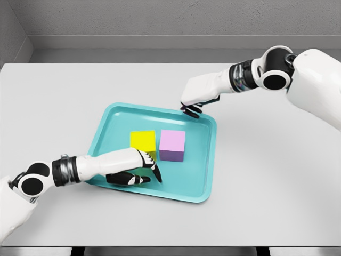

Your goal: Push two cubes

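Head view: teal tray point(205, 160) holds narrowly separated yellow cube point(143, 141) and pink cube point(172, 144); left hand point(133, 168) relaxed, right hand point(198, 101) curled, empty.

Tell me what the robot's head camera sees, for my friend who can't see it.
A yellow cube and a pink cube sit side by side in a teal tray on a grey table. The left hand lies in the tray just before the yellow cube; the right hand hovers at the tray's far rim.
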